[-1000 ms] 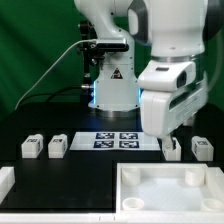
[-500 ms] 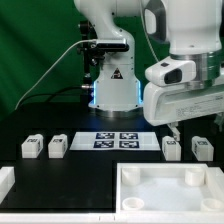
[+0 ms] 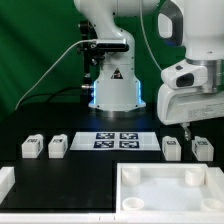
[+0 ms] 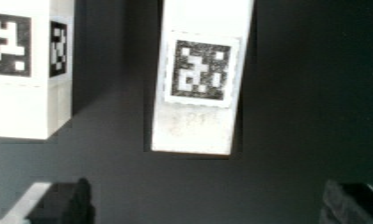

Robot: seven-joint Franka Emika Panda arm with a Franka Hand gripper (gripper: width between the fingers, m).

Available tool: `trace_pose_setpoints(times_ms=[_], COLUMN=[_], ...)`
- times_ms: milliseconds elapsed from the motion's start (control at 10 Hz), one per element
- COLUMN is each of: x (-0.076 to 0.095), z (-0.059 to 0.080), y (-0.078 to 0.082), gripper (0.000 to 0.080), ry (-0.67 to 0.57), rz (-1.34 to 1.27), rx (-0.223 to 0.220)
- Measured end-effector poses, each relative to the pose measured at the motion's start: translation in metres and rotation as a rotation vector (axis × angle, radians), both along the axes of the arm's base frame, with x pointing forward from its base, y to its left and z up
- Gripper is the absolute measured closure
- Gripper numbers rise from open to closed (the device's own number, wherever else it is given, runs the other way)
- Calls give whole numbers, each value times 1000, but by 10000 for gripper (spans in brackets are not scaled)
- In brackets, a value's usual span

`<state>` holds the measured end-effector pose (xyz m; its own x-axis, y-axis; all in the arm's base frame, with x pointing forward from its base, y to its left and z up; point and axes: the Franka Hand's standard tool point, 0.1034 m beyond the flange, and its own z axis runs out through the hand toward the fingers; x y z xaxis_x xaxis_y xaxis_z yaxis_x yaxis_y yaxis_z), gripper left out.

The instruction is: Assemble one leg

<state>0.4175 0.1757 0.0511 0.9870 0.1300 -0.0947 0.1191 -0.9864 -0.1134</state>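
Over the last second I have swung the arm further away from the thin flat white marker board and kept it at about the same height. The gripper now hangs to the exterior view's right of that board, above two posts lying on the black bench. The search is done, I judge, and the descent is next.

The jaws are apart and empty, with both dark fingertips over bare bench.

The leg, a small white plastic rectangular post with a black-and-white square tag, lies flat, tag up, centred ahead of the jaws. A second post lies just beside it, apart. In the exterior view these are the near post and the far post, counted from the board. I cannot tell which one is the leg.

That neighbour is the obstacle, since one jaw must enter the gap. The large white square tray-like piece sits in front of the board. Two spare posts lie beyond the board's other end, well clear.
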Motion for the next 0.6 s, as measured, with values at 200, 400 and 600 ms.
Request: trace_pose_setpoints(times_ms=[200, 400, 600], x=[-8, -17, -14], z=[0, -10, -22], y=[0, 7, 6], gripper=[150, 150, 150], ry=[197, 413, 571], rz=[7, 0, 1], rx=[-40, -69, -78])
